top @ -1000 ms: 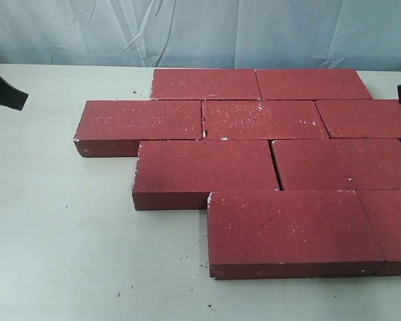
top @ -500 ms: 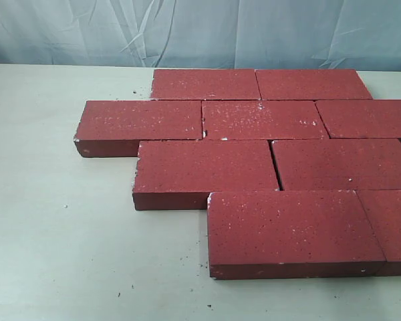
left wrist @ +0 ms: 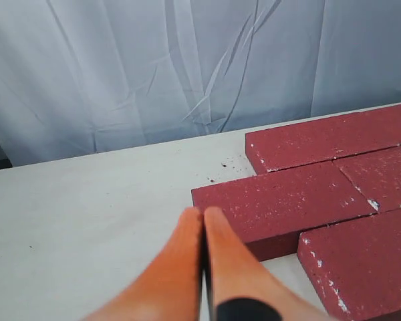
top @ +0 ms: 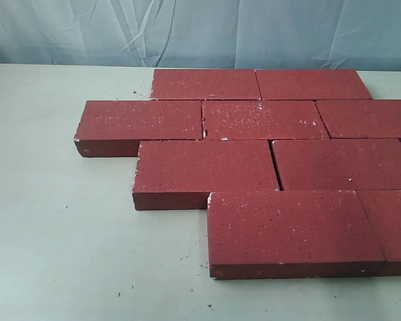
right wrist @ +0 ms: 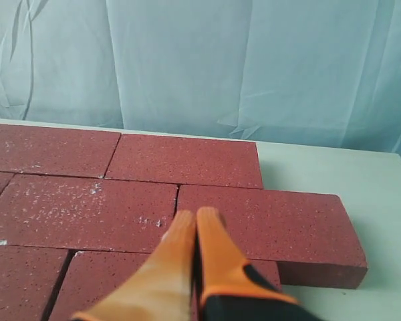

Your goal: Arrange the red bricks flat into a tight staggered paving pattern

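The red bricks (top: 260, 120) lie flat on a pale table (top: 53, 234), filling the centre and right of the exterior view, with a wrinkled blue-grey cloth (top: 87, 30) hanging across the top of the frame. They sit in four rows, two at the back, then three, then two, then two nearest the camera, with the rightmost bricks of the second and front rows cut off by the right edge. The joints are offset from row to row and the bricks press close, though a thin dark gap shows between the two in the third row. No arm appears in the exterior view. In its wrist view the left gripper (left wrist: 202, 212) has its orange fingers pressed together on nothing, over bare table just beside a brick's end. The right gripper (right wrist: 195, 214) also has its fingers together, empty, above the bricks.
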`<state>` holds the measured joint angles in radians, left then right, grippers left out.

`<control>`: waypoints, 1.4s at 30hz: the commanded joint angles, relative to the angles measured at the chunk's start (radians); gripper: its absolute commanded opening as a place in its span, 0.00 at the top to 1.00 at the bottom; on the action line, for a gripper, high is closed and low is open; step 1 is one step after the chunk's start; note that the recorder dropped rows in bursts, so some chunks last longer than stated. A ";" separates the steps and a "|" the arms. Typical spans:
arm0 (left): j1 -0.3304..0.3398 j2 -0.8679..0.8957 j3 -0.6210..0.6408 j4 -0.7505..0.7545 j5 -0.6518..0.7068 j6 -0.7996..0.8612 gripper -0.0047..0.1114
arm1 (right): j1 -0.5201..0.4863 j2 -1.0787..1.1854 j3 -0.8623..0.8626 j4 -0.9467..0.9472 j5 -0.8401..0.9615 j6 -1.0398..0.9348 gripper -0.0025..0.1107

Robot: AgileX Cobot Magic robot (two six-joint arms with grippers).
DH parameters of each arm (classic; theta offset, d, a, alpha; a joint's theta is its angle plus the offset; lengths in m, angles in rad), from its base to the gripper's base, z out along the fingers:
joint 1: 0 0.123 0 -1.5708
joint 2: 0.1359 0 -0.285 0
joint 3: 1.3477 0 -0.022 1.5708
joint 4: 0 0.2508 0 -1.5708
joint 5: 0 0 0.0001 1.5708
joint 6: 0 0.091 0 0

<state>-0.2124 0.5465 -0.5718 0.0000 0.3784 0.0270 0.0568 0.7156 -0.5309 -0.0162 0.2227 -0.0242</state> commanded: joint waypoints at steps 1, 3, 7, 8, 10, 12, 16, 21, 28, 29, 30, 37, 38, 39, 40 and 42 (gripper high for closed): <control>0.000 -0.006 0.006 -0.007 -0.014 -0.002 0.96 | -0.005 -0.004 0.006 0.005 -0.017 0.001 0.99; 0.000 -0.006 0.006 -0.007 -0.014 -0.002 0.96 | -0.005 -0.004 0.006 0.005 -0.017 0.001 0.99; 0.000 -0.006 0.012 0.012 -0.012 -0.002 0.96 | -0.005 -0.004 0.006 0.005 -0.017 0.001 0.99; 0.000 -0.016 0.019 0.043 -0.014 -0.002 0.96 | -0.005 -0.004 0.006 0.005 -0.017 0.001 0.99; 0.000 -0.047 0.040 0.087 -0.033 -0.002 0.96 | -0.005 -0.004 0.006 0.005 -0.017 0.001 0.99; 0.000 -0.085 0.072 0.115 -0.062 -0.002 0.96 | -0.005 -0.004 0.006 0.005 -0.017 0.001 0.99; 0.002 -0.170 0.156 0.162 -0.121 -0.002 0.96 | -0.005 -0.004 0.006 0.005 -0.017 0.001 0.99; 0.051 -0.256 0.229 0.162 -0.140 -0.002 0.96 | -0.005 -0.004 0.006 0.005 -0.012 0.001 0.99; 0.107 -0.344 0.325 0.147 -0.172 -0.002 0.96 | -0.005 -0.004 0.006 0.005 -0.012 0.001 0.99; 0.117 -0.370 0.344 0.139 -0.183 -0.002 0.96 | -0.005 -0.004 0.006 0.005 -0.012 0.001 0.99; 0.129 -0.392 0.363 0.130 -0.193 -0.002 0.96 | -0.005 -0.004 0.006 0.005 -0.012 0.001 0.99; 0.185 -0.501 0.468 0.104 -0.197 -0.002 0.96 | -0.005 -0.004 0.006 0.005 -0.012 0.001 0.99; 0.185 -0.514 0.481 0.097 -0.197 -0.002 0.96 | -0.005 -0.004 0.006 0.005 -0.012 0.001 0.99; 0.185 -0.527 0.492 0.097 -0.197 -0.002 0.96 | -0.005 -0.004 0.006 0.005 -0.012 0.001 0.99; 0.185 -0.538 0.502 0.094 -0.197 -0.002 0.96 | -0.005 -0.004 0.006 0.005 -0.012 0.001 0.99; 0.185 -0.546 0.528 0.094 -0.199 -0.002 0.96 | -0.005 -0.004 0.006 0.005 -0.018 0.001 0.99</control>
<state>-0.0295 0.0174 -0.0753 0.1052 0.1949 0.0270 0.0568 0.7156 -0.5309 -0.0121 0.2206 -0.0235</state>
